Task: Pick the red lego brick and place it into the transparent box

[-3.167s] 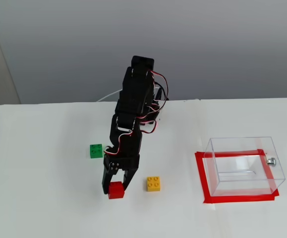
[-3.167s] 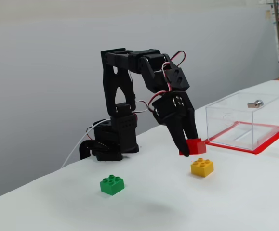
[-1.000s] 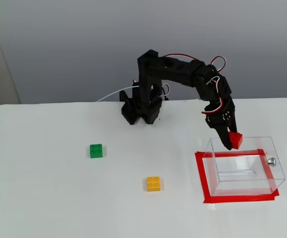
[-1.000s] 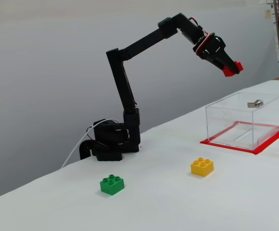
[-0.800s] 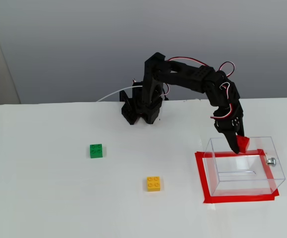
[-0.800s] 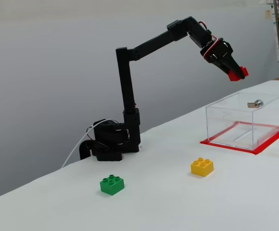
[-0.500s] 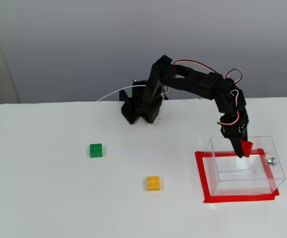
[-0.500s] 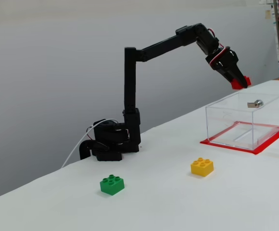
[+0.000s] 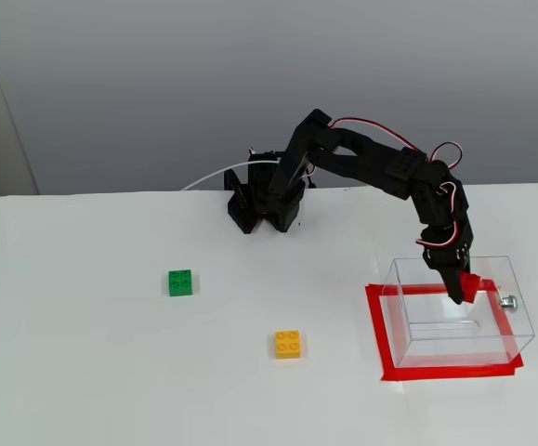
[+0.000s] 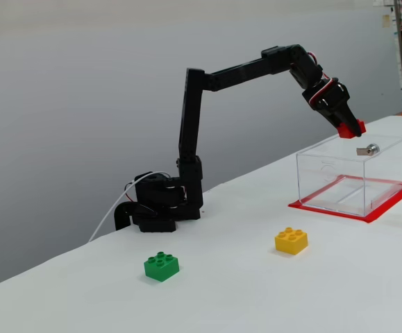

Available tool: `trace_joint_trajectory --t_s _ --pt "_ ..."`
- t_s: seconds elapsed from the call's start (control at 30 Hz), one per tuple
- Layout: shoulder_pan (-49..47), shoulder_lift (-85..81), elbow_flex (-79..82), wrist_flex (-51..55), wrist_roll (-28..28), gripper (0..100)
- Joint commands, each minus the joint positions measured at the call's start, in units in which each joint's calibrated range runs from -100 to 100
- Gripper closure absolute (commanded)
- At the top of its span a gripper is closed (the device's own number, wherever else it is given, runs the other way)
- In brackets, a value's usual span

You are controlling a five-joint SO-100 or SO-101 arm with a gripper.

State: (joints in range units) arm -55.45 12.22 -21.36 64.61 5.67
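Arm (image 10: 235, 69) stretched far out from base (image 9: 261, 200), upper link near vertical in a fixed view, forearm reaching across toward box (image 9: 454, 311), wrist pitched down. Jaws (image 9: 461, 290) clamped on red brick (image 10: 352, 129), tips pointing down at box's open top. Brick held in air just above box rim in a fixed view; over box interior, near its back wall, in a fixed view (image 9: 466, 288). Not inside yet, clear of the walls as far as could be told.

Box sat on counter (image 9: 83, 372) inside red tape outline (image 9: 380, 344), metal knob (image 10: 369, 149) on its far side wall. Yellow brick (image 9: 288, 344) lay on counter between base and box, well apart from both. Green brick (image 9: 180, 282) farther off, on the other side of the yellow one. Neither under the arm's reach line. White cable (image 9: 208, 177) trailed from base along counter edge.
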Motion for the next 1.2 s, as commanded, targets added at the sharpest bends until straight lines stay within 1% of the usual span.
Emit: trace_joint_trajectory --t_s 0.0,0.1,0.23,0.3,0.7,0.77,0.9,0.97,1.1,1.17 --pt "-0.26 -0.21 -2.15 -1.25 -0.08 83" --pt "-0.56 -0.21 -2.24 -1.25 -0.03 81" --pt "-0.93 -0.21 -2.06 -1.25 -0.03 71" --pt "-0.93 -0.13 -1.97 -1.25 0.18 69" --pt "-1.00 -0.13 -1.61 -2.47 0.39 70" --pt "-1.00 -0.30 -1.61 -2.12 0.23 72" --pt "-0.93 -0.98 -1.52 -1.95 0.07 85" --pt "-0.85 -1.06 -1.43 -1.86 0.07 88" --pt "-1.00 -1.23 -1.52 0.23 0.02 91" --pt "-1.00 -1.23 -2.06 1.19 0.02 96"
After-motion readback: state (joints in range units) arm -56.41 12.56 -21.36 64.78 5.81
